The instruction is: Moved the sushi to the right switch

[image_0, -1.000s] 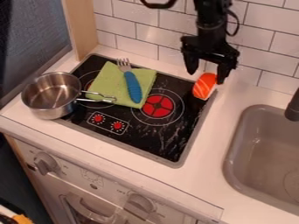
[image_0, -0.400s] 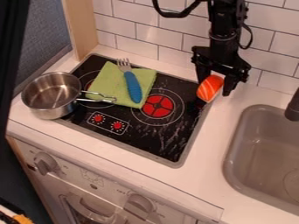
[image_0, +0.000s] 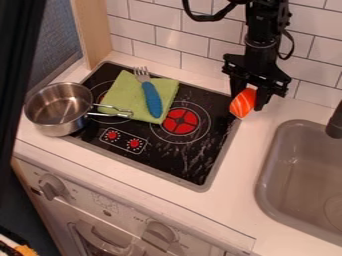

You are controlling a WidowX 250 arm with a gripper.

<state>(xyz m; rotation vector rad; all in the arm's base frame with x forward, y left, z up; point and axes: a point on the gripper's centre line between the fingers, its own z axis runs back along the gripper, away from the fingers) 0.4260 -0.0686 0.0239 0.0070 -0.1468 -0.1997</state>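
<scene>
- Around the knobs on the white oven front you see small printed marks.
- You also have printed red dials in a white outline on the black stove, and white rings around its red burner.
- The stove sits in the white counter, its rim grey; the grey sink is beside it, with a dark faucet at its edge.
- Behind, you have white tiles, a wooden post and a blue-grey panel.
- Your gripper is clamped on the sushi, at the stove's back corner near the sink; you can't tell whether the sushi touches the surface.
- A steel pot overlaps the far side of the stove from the sink; a blue-handled fork lies on the green cloth.
</scene>
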